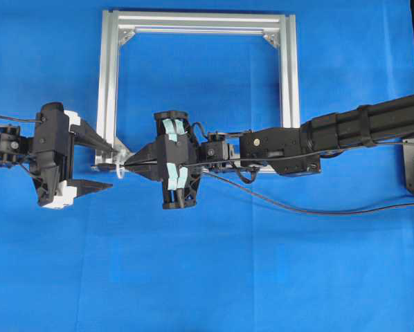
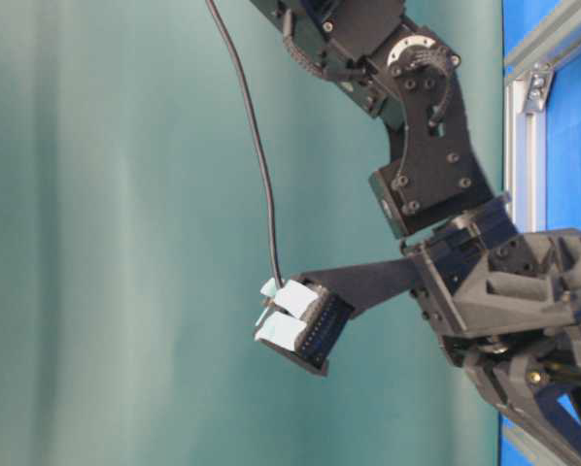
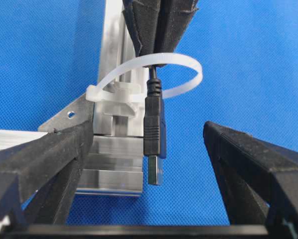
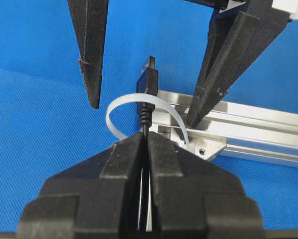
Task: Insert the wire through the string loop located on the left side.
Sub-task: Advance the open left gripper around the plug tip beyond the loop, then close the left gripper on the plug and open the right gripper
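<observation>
At lower left of the aluminium frame (image 1: 109, 90), the white string loop (image 3: 154, 74) is encircling the wire (image 3: 154, 124), its plug poking through. Right end effector (image 1: 129, 162) is clenching the wire behind the loop. Left end effector (image 1: 112, 166) is standing released, its fingers (image 3: 248, 169) flanking the plug above the blue tabletop (image 1: 214, 277).

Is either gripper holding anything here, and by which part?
The right gripper pinches the wire just behind its plug, which pokes through the string loop. The left gripper stands open around the plug, holding nothing.
</observation>
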You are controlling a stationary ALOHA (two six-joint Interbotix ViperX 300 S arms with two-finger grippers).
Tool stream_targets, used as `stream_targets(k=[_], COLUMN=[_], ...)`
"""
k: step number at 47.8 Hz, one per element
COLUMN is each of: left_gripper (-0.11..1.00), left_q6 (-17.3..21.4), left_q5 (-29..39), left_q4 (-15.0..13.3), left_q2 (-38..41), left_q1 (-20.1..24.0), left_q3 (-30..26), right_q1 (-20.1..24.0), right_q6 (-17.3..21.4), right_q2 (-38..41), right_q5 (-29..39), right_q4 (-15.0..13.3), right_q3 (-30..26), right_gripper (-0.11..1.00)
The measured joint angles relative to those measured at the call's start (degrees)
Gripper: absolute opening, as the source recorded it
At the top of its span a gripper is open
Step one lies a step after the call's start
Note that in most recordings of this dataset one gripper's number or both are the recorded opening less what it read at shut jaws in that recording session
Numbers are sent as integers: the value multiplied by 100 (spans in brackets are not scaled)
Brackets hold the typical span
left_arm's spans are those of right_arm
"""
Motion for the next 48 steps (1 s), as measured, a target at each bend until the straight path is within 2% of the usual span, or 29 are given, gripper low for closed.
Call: stream_targets(k=[22, 30, 33, 43, 45, 48], left_gripper=[87, 83, 74, 11, 6, 7], left_q6=[9, 44, 44, 44, 44, 44], left_q5=[0, 0, 0, 0, 0, 0], left_q4=[0, 0, 0, 0, 0, 0], left_q2=[0, 0, 0, -35, -35, -35], left_q1=[0, 0, 0, 0, -9, -9], left_q3=[-9, -9, -9, -35, -44, -44], right_q1=[0, 18, 0, 0, 0, 0], right_q6=[0, 0, 0, 0, 0, 0], right_q2=[0, 0, 0, 0, -9, -9], right_q5=[0, 0, 0, 0, 18, 44], right_q4=[9, 9, 9, 9, 9, 9], right_q3=[0, 9, 0, 0, 9, 0], right_gripper=[0, 0, 0, 0, 0, 0])
